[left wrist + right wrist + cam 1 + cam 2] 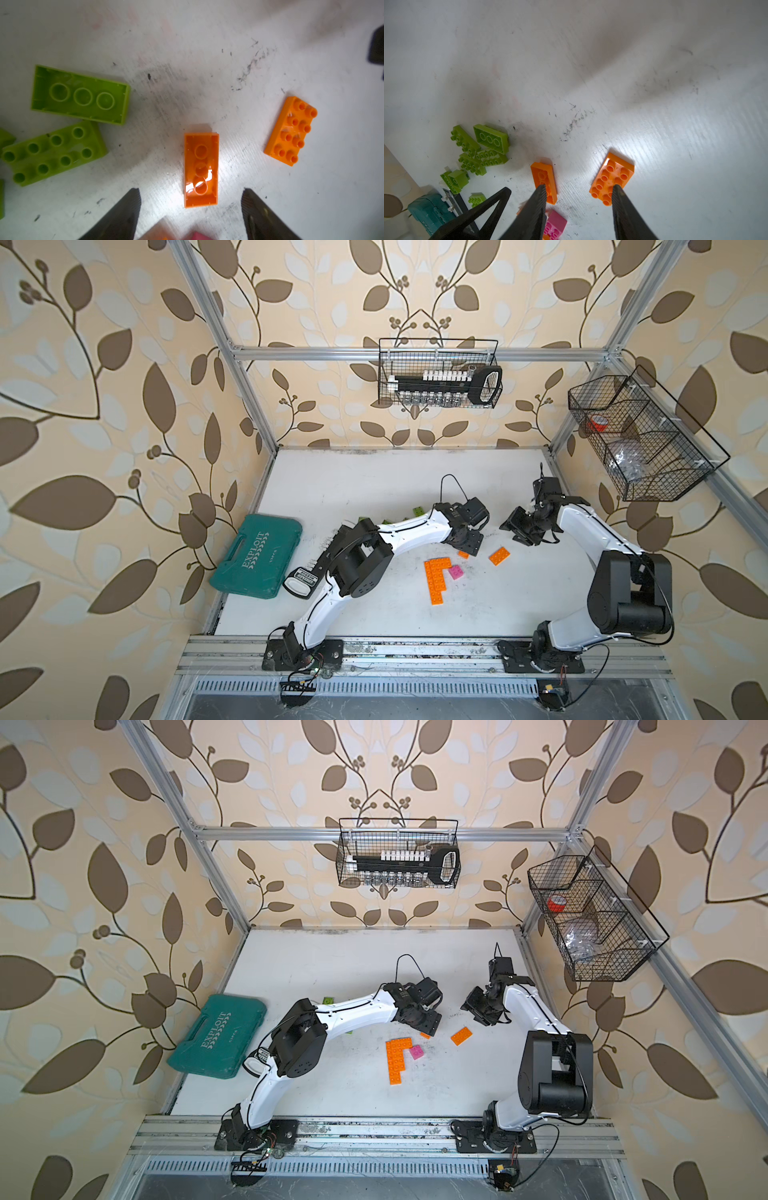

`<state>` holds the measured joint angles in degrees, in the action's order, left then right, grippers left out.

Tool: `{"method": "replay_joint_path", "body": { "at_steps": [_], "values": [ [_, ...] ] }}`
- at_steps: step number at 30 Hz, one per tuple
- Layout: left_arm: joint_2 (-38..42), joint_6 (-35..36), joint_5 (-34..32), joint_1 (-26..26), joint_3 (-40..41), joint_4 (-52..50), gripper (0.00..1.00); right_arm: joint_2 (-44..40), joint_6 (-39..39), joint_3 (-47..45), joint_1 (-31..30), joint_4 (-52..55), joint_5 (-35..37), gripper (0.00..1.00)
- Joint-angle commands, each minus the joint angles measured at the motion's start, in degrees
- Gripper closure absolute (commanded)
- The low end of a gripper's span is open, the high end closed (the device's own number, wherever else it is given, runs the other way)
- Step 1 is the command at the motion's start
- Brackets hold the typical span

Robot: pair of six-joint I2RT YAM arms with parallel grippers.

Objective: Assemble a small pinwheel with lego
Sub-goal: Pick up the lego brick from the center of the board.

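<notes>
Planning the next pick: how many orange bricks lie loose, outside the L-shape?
2. The upturned orange brick lies before the open left end effector; the studs-up orange brick lies beside it, toward the right arm. More may be hidden.

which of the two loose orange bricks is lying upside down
The orange brick nearer the lime-green bricks: its hollow underside with three round tubes faces up. The other orange brick lies studs up.

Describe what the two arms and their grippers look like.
The left arm and right arm have curved white shells, boxy black joint housings and thin black cables. The left gripper and right gripper have dark, tapered fingers with ribbed inner faces.
</notes>
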<state>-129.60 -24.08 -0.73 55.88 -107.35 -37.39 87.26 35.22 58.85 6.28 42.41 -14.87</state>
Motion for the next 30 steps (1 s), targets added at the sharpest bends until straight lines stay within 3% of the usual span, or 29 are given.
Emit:
{"method": "replay_joint_path", "body": {
  "at_steps": [1, 14, 24, 30],
  "values": [
    [-1.61, 2.48, -2.33, 1.11, -4.39, -4.09, 0.23, -1.9, -1.78, -1.33, 0.82, 1.47, -1.03, 0.52],
    [-7.66, 4.12, -5.13, 3.09, -11.46, -9.84, 0.38, -3.33, -2.57, -1.41, 1.43, 2.65, -0.06, 0.53],
    [-8.56, 4.5, -4.7, 3.33, -12.2, -11.04, 0.63, -3.93, -3.0, -1.26, 1.41, 3.03, 0.63, 0.53],
    [-5.83, 4.15, -6.04, 3.11, -11.3, -11.72, 0.71, -5.49, -3.1, -1.37, 1.41, 2.59, 0.57, 0.55]
  ]
}}
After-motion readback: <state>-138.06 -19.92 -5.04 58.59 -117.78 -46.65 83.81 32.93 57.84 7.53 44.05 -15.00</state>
